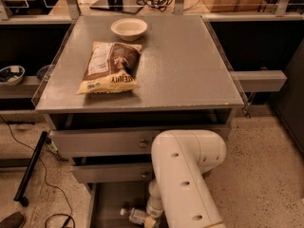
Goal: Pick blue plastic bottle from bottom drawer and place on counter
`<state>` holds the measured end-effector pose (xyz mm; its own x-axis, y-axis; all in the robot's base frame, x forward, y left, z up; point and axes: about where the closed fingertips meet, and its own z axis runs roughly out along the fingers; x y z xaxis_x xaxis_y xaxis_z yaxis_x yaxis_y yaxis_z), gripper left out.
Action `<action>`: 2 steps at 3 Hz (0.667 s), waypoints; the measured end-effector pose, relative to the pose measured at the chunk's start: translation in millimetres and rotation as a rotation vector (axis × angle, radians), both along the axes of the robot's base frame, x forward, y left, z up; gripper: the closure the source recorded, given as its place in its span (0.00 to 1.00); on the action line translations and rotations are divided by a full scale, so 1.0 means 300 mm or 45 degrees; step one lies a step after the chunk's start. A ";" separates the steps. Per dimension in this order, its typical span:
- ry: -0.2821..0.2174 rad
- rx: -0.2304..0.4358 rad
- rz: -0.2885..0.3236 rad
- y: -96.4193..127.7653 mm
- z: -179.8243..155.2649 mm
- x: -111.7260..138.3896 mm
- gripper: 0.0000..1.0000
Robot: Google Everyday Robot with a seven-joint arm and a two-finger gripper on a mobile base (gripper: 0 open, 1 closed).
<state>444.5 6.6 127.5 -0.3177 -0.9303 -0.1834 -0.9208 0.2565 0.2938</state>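
Note:
The blue plastic bottle (134, 216), clear with a white cap, lies on its side on the flat grey floor of the open bottom drawer (109, 198) at the lower edge of the view. My gripper (151, 221) is down in that drawer at the bottle's right end, mostly hidden behind my large white arm (187, 175). The speckled-grey counter (190, 65) spreads above the drawers.
A yellow-brown snack bag (111, 68) and a white bowl (128, 28) sit on the counter's left and back. Two wider drawers with round knobs (143, 144) are partly pulled out above the bottom one. Dark side shelves flank the cabinet. Cables and a black bar lie on the floor at left.

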 end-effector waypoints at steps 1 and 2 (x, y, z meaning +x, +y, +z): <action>0.002 0.021 -0.007 -0.007 0.017 -0.007 1.00; -0.008 0.056 -0.014 -0.019 0.056 -0.010 1.00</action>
